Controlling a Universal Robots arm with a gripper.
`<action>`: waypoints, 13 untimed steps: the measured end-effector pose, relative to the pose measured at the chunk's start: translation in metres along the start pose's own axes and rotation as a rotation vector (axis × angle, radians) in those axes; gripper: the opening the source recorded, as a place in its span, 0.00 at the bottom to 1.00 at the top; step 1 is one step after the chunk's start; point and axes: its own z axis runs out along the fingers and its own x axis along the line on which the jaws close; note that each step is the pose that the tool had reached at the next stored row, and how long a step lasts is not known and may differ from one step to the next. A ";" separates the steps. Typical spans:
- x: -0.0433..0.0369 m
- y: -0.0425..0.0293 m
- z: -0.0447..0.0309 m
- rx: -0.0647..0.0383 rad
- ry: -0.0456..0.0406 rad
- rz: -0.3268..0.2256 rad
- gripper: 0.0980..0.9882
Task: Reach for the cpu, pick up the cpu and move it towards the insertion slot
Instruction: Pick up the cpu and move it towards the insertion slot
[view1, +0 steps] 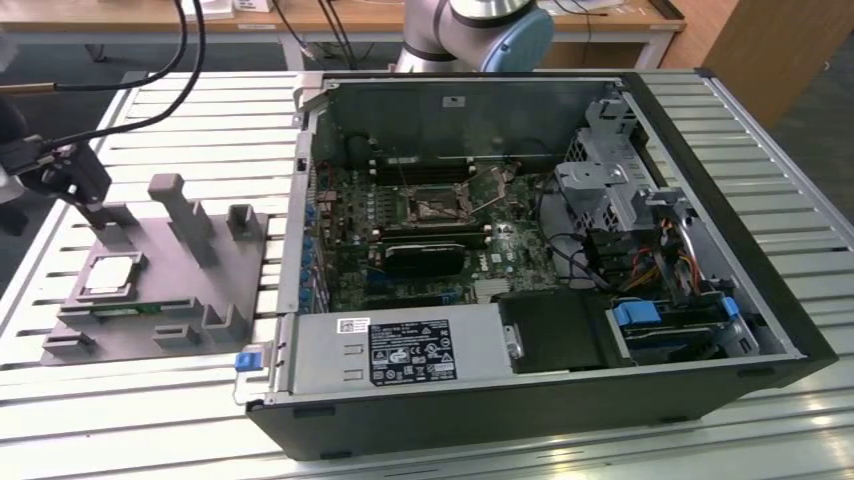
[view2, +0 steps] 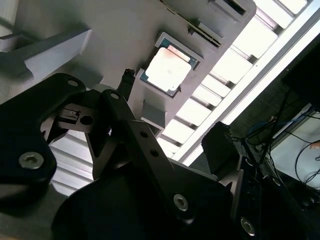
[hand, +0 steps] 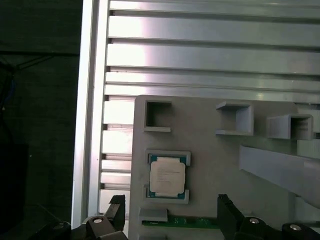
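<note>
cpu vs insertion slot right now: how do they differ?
Colour: the cpu is pale and silvery, while the insertion slot is dark with a shiny metal frame.
Place: the cpu lies in the grey holder tray, outside the computer case. The insertion slot sits on the green board inside that case.
Gripper: the open gripper is close to the cpu and well away from the insertion slot.
Both are square and lie flat.

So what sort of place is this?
Probably a robotics lab or workshop: an opened computer case lies on a slatted table, a robot arm stands beyond it, and a cpu sits in a grey tray.
</note>
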 end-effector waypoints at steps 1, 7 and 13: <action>0.0000 -0.0001 0.0014 0.000 0.0000 0.000 0.81; 0.0002 -0.0010 0.0097 0.000 0.0001 0.000 0.81; 0.0004 -0.0017 0.0175 0.000 0.0000 0.000 0.81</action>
